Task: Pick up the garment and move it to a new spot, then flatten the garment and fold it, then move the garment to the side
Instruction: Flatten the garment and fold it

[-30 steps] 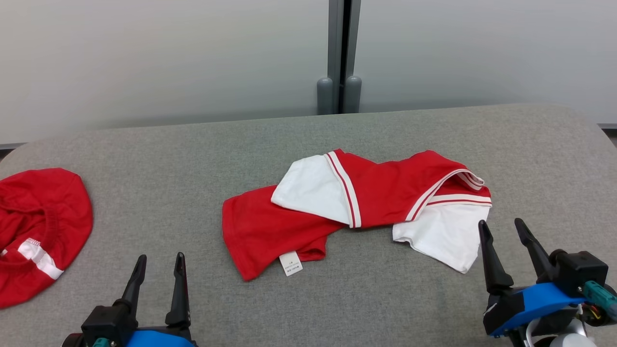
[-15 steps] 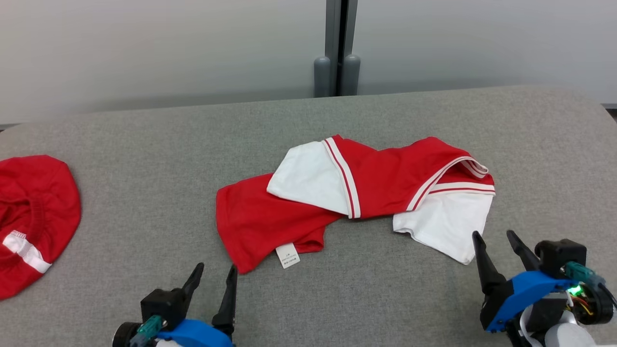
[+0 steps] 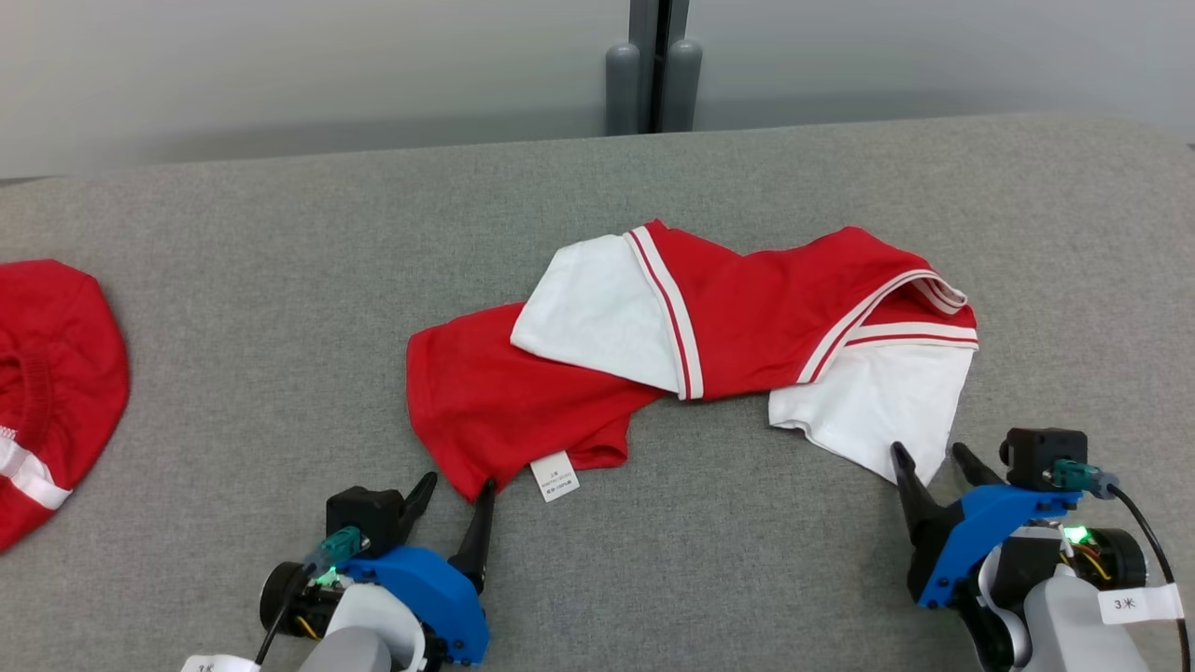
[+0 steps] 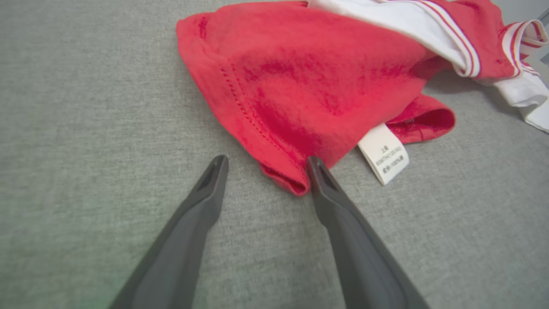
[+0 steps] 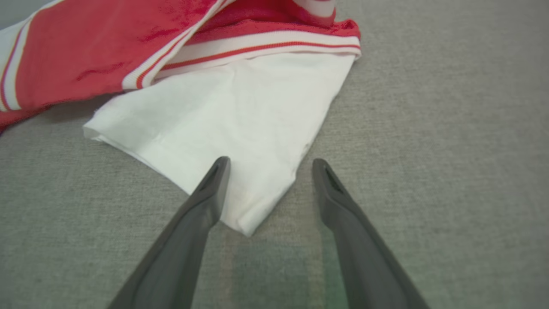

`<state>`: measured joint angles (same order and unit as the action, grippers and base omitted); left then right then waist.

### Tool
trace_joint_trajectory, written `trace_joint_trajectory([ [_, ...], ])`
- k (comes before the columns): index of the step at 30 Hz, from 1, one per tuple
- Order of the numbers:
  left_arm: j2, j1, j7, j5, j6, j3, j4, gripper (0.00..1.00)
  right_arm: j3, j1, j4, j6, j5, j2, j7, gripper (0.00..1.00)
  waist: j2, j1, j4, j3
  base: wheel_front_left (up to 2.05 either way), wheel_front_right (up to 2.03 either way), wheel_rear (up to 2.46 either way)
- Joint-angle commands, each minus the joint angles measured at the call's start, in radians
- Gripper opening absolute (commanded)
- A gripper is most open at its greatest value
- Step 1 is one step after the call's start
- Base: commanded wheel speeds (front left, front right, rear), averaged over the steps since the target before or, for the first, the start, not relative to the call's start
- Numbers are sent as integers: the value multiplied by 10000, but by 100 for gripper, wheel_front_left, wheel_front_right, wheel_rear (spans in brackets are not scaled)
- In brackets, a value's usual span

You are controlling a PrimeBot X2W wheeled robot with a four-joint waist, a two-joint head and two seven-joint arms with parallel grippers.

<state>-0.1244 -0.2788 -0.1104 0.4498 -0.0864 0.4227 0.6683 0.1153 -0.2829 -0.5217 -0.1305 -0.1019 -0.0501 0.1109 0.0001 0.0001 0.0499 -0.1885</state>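
The garment lies crumpled around the middle of the grey table, its long axis running left to right, red end to the left and white flap to the right. I have one claw at each near corner.

My left gripper stands wide open, with the red corner just ahead of it and crowding against the inner side of one finger rather than centred in the gap. My right gripper is equally wide, and the white corner already sits between its fingers. So the right is slightly better placed, I judge, and the left wants a small sideways nudge before closing.

I cannot tell whether either set of fingertips touches the table, nor how many layers lie at each corner. The cloth is twisted over itself, so which edge is hem and which is sleeve is unclear. A care label pokes out at the near edge. Another red cloth lies far left, cut off by the frame.
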Motion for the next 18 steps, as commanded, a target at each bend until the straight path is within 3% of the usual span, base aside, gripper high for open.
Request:
trace_joint_trajectory([
  [1,22,-198,-34,69,-46,34,341,100,-66,-237,-296,-6,-201,-7,-31,100,-1,-1,-2,-64,0,0,0],
  [9,182,-217,153,580,-373,405,798,100,-547,-527,-1159,-7,-645,7,-148,100,-1,-1,11,-163,0,0,0],
  [10,178,-178,231,623,-397,465,832,89,-584,-509,-1226,-7,-588,9,-115,100,-1,-1,3,-155,0,0,0],
  [11,193,-136,308,697,-416,524,849,46,-623,-485,-1294,-9,-523,11,-52,98,-1,-1,-9,-145,0,0,0],
  [12,206,-117,397,716,-433,608,862,14,-675,-463,-1361,-13,-418,23,11,73,-1,-1,-20,-135,0,0,0],
  [13,230,-98,524,796,-426,711,887,0,-731,-436,-1418,-16,-368,32,77,20,-1,-1,-29,-123,0,0,0],
  [14,256,-87,624,845,-437,820,894,0,-786,-412,-1460,-16,-378,38,121,0,-1,-1,-34,-111,0,0,0],
  [18,168,-331,-115,1213,-446,522,395,0,-915,-518,-1207,-13,-670,23,-211,0,-1,-1,-2,-43,0,0,0],
])
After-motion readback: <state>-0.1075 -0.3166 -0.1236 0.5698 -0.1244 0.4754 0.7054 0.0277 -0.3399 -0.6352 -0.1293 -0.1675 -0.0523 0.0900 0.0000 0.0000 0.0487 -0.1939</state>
